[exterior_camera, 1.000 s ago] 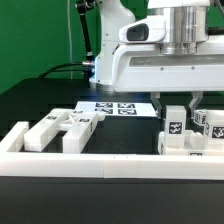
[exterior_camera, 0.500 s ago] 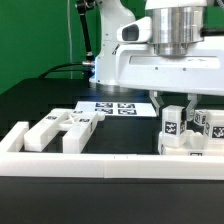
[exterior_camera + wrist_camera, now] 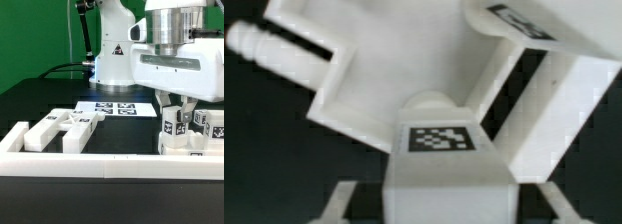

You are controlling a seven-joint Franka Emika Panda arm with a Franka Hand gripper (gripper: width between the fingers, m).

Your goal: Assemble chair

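The fingers (image 3: 163, 105) are pressed in on a narrow tagged chair part (image 3: 175, 126). They pinch it near its upper end, and it stands between them on the white part below with its long axis upright and its tag facing the exterior camera. Directly beneath it, at the exterior view's right and just behind the border rail (image 3: 100, 166), sits a cluster of white chair blocks (image 3: 190, 146). The held part's lower end rests on that cluster. In the wrist view the part runs away from the camera toward a broad white slab (image 3: 384, 90) set at an angle to it. The coming move likely depends on this straight-down line from the fingers through the part into the blocks below. The other loose chair parts (image 3: 60, 128) lie well apart toward the exterior view's left, in front of the marker board (image 3: 115, 107) on the dark tabletop (image 3: 40, 100).
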